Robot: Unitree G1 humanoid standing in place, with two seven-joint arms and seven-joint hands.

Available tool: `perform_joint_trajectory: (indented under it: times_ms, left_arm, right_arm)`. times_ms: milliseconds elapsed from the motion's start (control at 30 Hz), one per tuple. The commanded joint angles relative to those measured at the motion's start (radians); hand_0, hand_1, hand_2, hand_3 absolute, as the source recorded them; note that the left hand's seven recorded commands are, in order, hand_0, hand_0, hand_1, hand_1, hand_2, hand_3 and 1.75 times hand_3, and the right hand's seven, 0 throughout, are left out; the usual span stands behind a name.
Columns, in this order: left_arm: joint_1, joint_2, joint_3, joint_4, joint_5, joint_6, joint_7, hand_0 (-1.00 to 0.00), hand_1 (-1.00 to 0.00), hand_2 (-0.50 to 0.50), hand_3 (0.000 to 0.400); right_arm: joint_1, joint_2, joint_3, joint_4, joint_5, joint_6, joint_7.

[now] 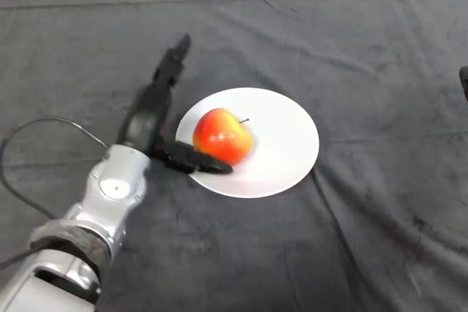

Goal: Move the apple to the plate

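Note:
A red and yellow apple (pixel 223 135) lies tipped on the left half of a white plate (pixel 285 144), stem pointing right. My left hand (pixel 148 116) is just left of the plate and is open. Its fingers (pixel 172 61) stretch straight away from me, clear of the apple. The thumb (pixel 194 160) reaches right over the plate's near-left rim, right under the apple's near side; whether it touches the fruit I cannot tell. Nothing is held.
A dark, wrinkled cloth (pixel 365 239) covers the whole table. A small dark object (pixel 463 82) pokes in at the right edge of the view.

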Motion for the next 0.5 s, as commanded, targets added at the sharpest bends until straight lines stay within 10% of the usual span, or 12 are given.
perform_joint_trajectory:
  times_ms: [33, 500]
  left_arm:
    - [-0.034, 0.068, 0.038, 0.019, -0.029, -0.02, 0.017, 0.0, 0.0, 0.0, 0.0]
    - [0.014, 0.229, 0.248, 0.058, -0.116, -0.032, 0.133, 0.0, 0.0, 0.0, 0.0]
  right_arm:
    - [-0.018, -0.025, -0.0108, -0.004, 0.0113, -0.003, -0.0007]
    - [-0.019, -0.025, -0.0111, -0.003, 0.0113, -0.003, -0.0002]
